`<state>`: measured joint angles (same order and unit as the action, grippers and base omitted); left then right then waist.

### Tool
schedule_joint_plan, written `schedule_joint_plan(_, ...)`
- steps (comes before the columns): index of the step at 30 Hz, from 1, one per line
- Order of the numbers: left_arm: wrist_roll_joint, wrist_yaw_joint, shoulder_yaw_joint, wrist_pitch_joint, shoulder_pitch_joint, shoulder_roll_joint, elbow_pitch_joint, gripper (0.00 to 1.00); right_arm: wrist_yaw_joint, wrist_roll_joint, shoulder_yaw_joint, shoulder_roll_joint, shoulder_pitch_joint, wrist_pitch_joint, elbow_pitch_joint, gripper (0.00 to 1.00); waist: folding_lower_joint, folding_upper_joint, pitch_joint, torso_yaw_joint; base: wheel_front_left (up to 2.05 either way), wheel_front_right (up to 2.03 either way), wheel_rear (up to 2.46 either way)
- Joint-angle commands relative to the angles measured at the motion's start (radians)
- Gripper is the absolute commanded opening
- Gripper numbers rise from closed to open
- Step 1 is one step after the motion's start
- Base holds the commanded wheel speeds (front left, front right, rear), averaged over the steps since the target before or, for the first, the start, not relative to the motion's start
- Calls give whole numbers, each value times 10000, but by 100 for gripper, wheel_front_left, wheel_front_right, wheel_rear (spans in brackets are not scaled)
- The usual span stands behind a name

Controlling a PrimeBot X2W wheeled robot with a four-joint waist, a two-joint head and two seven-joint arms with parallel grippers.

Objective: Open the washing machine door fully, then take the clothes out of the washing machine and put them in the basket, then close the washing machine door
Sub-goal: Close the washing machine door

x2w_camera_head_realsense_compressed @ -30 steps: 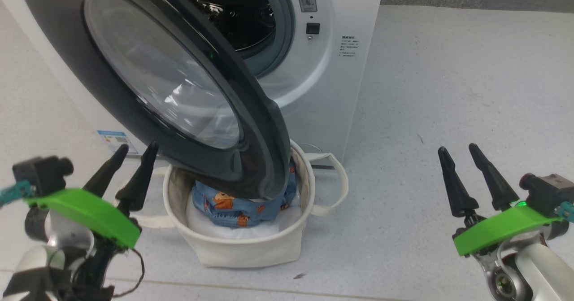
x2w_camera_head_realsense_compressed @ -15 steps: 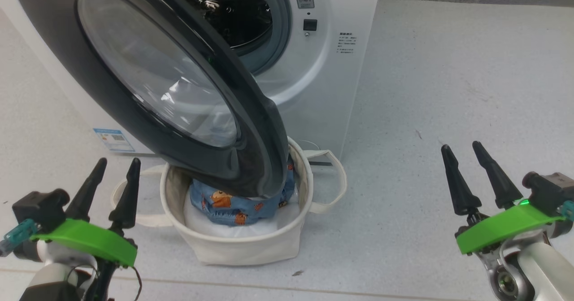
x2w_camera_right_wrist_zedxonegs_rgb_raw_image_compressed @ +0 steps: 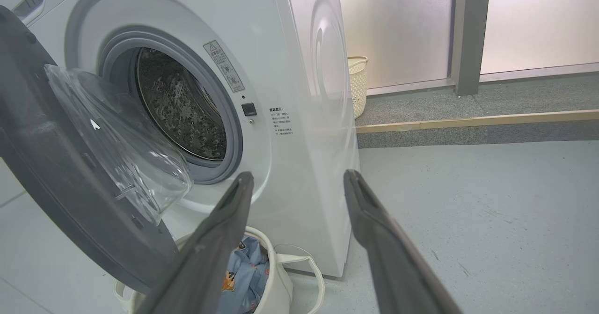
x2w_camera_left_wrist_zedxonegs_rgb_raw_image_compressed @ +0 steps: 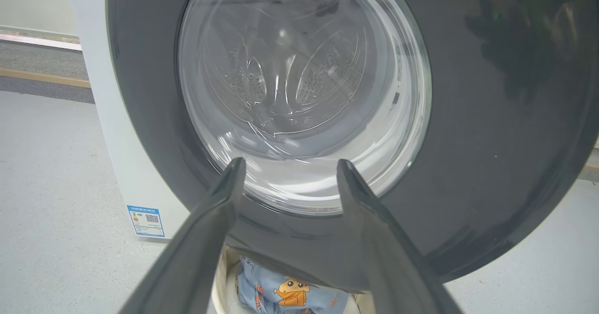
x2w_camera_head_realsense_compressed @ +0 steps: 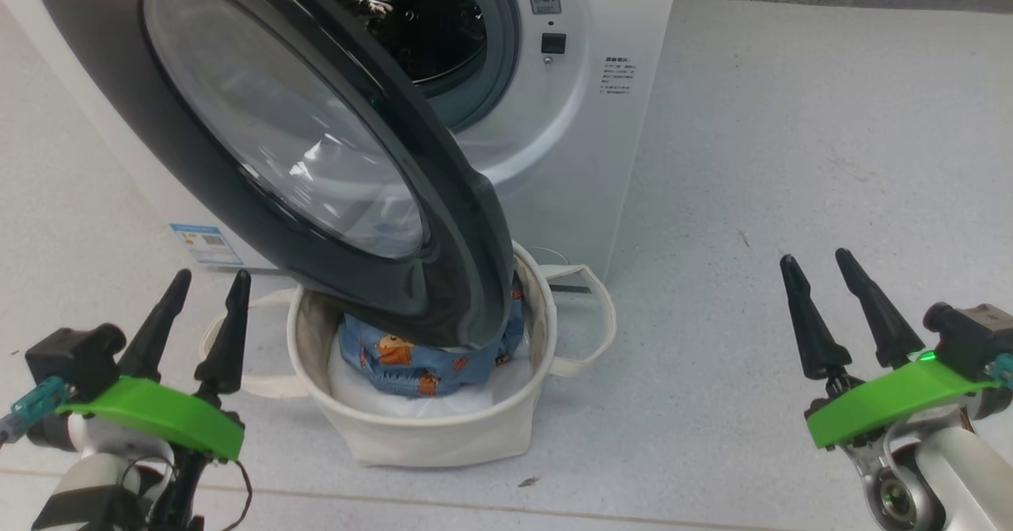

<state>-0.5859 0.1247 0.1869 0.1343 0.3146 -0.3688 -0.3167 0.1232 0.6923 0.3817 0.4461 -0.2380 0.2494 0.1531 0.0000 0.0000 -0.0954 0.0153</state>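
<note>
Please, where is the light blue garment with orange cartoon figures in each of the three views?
Head view: the light blue cartoon-print garment lies low centre, in the round cream canvas basket.
Left wrist view: bottom edge, centre, between the fingers of the left tool.
Right wrist view: bottom edge, left of centre.
Shared landmark: the large round black-rimmed glass door, its lower edge near it everywhere.

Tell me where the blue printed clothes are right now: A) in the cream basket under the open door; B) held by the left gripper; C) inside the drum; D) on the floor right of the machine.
A: the clothes sit inside the basket, beneath the lower edge of the open washing machine door; the left gripper is open and holds nothing.
</note>
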Motion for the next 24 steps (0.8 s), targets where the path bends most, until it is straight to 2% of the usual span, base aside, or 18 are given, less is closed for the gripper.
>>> schedule_joint_plan(1,-94,57,-367,116,525,-432,228,100,75,-9,44,235,-102,124,-266,100,0,0,24,13,0,0,0)
schedule_joint_plan(19,-244,-44,-349,153,468,-511,316,100,75,-155,-467,275,44,124,-80,100,0,0,70,77,0,0,0)
schedule_joint_plan(20,-248,-53,-346,152,471,-515,322,100,75,-167,-493,276,46,124,-83,87,0,0,70,83,0,0,0)
schedule_joint_plan(21,-255,-63,-346,152,474,-519,327,100,75,-181,-499,269,41,124,-101,20,0,0,71,89,0,0,0)
schedule_joint_plan(22,-261,-73,-346,152,478,-522,333,100,75,-200,-459,271,32,124,-134,0,0,0,73,97,0,0,0)
schedule_joint_plan(24,-268,-108,-359,157,488,-541,346,100,75,-227,-342,250,-36,124,-328,0,0,0,68,111,0,0,0)
